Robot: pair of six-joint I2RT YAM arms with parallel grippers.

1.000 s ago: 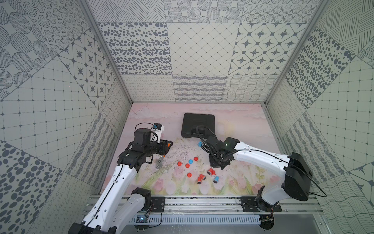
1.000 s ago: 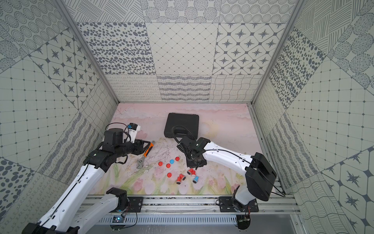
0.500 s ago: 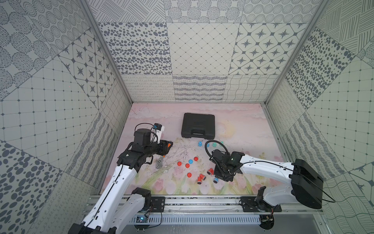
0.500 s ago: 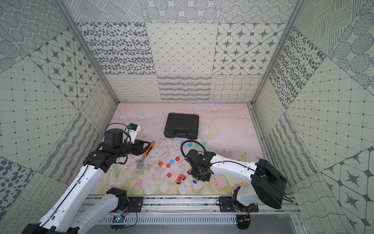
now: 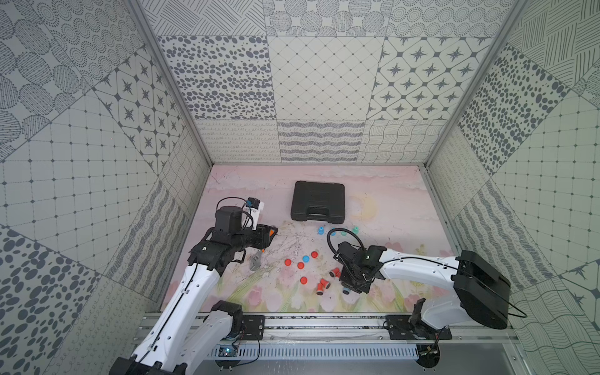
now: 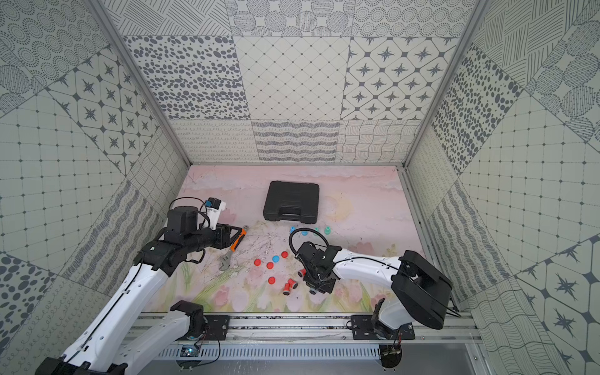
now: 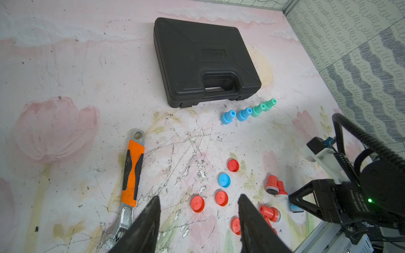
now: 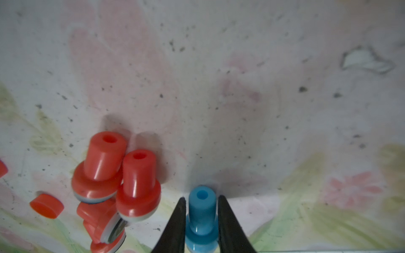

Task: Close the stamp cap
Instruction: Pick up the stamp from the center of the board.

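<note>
Nearest the front rail, the right end effector (image 8: pixel 201 198) is closing around the stem of the blue stamp (image 8: pixel 201 211), its jaws narrowed but not yet gripping it. It is hanging low over the desk (image 5: pixel 389 201); whether the stamp is touching the surface I cannot tell. Just beside it, four red stamps (image 8: pixel 103 162) are lying tipped in a cluster, touching one another, with one red cap (image 8: pixel 46 206) sitting loose close by. A little farther in, the blue cap (image 7: pixel 224 180) is resting flat among three more red caps (image 7: pixel 197 203), well apart from the blue stamp. To their left, an orange-handled wrench (image 7: pixel 131 175) is lying on the desk. The left end effector (image 7: pixel 198 198) is hovering above the wrench and caps, its jaws standing partly apart and holding nothing. Beyond, two blue and two green capped stamps (image 7: pixel 243 114) are standing in a row. Farthest back, a closed black case (image 7: pixel 203 61) is lying flat.
</note>
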